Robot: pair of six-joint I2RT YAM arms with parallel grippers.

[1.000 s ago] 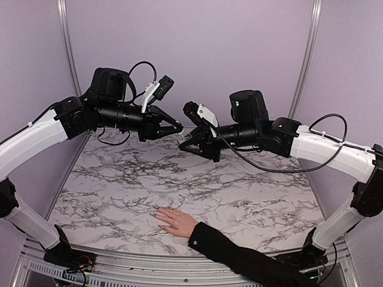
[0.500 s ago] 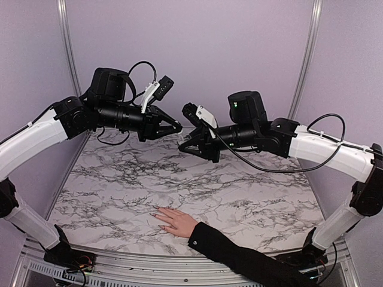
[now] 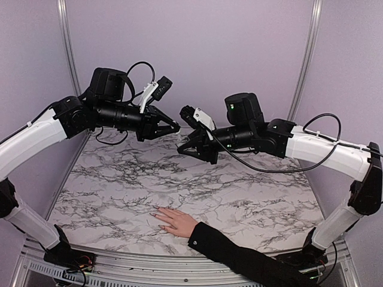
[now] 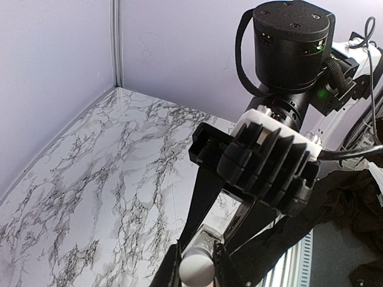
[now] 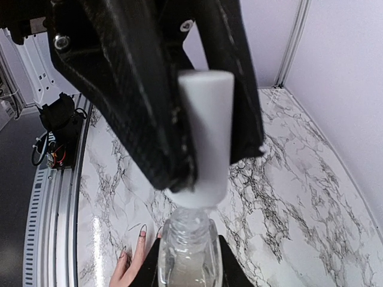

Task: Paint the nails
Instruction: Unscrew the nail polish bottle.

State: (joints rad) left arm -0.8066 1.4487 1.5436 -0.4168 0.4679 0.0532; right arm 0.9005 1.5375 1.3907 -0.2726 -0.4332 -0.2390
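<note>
While the left gripper (image 3: 175,127) pinches the white cylindrical cap (image 5: 206,131) and the right gripper (image 3: 182,145) the clear glass bottle (image 5: 188,257), any twist should be coaxial.

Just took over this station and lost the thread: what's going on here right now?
Both arms meet in mid-air over the back of the marble table. The right gripper is shut on a small clear bottle. The left gripper is shut on its white cap, which looks seated on the bottle, so they are probably about to open it. A person's hand in a black sleeve lies flat near the front edge, apart from both grippers. The nails are not yet being painted.
</note>
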